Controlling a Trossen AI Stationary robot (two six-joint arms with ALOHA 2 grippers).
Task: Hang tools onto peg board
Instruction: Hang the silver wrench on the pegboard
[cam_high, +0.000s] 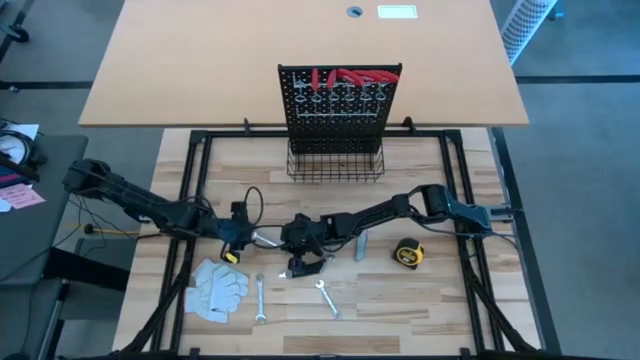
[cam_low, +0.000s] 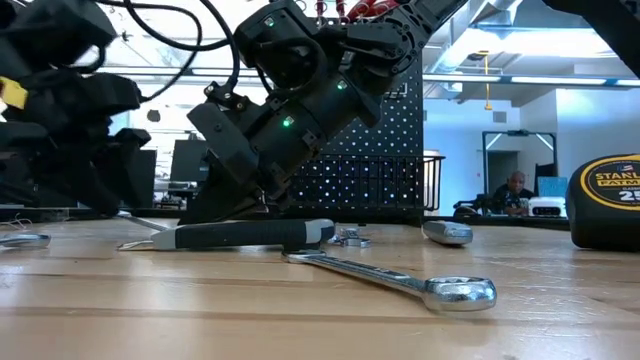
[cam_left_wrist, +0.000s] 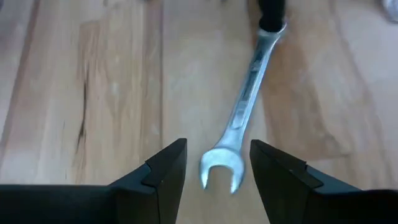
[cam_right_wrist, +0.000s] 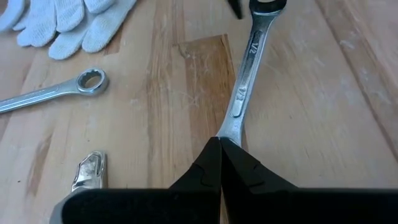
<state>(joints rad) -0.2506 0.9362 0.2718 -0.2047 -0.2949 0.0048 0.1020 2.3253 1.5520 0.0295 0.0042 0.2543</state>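
Pale wood worktop (cam_high: 440, 300) fills the high view, with the peg board (cam_high: 340, 105) standing at its far edge, well beyond both hands, red-handled tools already on its top row. The left hand (cam_high: 238, 240) and right hand (cam_high: 300, 243) face each other near the middle, a wrench (cam_high: 266, 240) bridging them. Gloves (cam_high: 215, 290) lie just nearer than the left hand. A second wrench (cam_high: 260, 297) and a third wrench (cam_high: 327, 298) lie nearer than the right hand, and a tape measure (cam_high: 408, 254) lies out to its right.

From table height, the right hand is tipped steeply down to the wood. A black-handled tool (cam_low: 240, 234) lies just in front of it.

Past the left fingers (cam_left_wrist: 165, 168), which are spread, the wrench's open end sits between them, touching neither. The shank runs away to the other hand.

Past the right fingers (cam_right_wrist: 208, 165), which are pressed together, the tips pinch the wrench's other end. I cannot tell whether it rests on the wood or hangs just above.

It is stiff, fairly heavy steel, polished and likely slippery. A pinch on one tip gives it leverage to swing or twist. The flat shank, across its broad faces and just behind the open end, looks the surest hold for the left hand, leaving the ring end free for a hook.
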